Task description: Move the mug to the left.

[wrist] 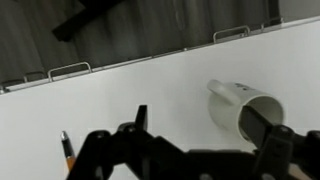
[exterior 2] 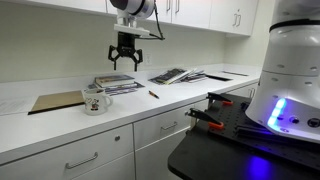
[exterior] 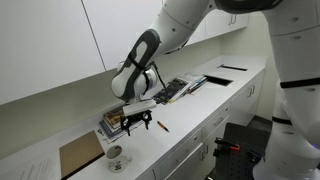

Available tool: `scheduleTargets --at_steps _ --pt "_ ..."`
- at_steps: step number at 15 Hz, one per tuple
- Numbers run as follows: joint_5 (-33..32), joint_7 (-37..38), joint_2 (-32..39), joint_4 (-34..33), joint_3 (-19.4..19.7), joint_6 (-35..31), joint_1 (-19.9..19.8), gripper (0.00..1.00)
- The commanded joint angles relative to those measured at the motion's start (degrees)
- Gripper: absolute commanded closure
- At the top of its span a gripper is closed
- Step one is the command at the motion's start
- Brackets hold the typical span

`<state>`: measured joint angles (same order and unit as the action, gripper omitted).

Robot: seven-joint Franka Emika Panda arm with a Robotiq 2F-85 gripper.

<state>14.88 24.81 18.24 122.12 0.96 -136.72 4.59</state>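
Note:
The mug is small and white with a dark print, standing on the white counter next to a brown board. It also shows in an exterior view and in the wrist view, where I look down at its open mouth. My gripper hangs well above the counter, over the stacked books and to the side of the mug. It is open and empty in both exterior views. In the wrist view my gripper has its fingers spread, and one finger overlaps the mug's rim in the picture.
A flat brown board lies beside the mug. A stack of books sits under the gripper, with magazines farther along. A pencil lies on the counter and shows in the wrist view. Cabinets line the wall above.

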Motion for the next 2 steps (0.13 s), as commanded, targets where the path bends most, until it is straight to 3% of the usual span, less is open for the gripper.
scheduleTargets --at_steps 1,2 --pt "0.06 -2.16 -5.62 5.87 -0.24 -1.00 -0.85 0.00" --pt "-1.35 -2.43 -6.73 7.35 -0.03 -2.60 -0.59 0.00"
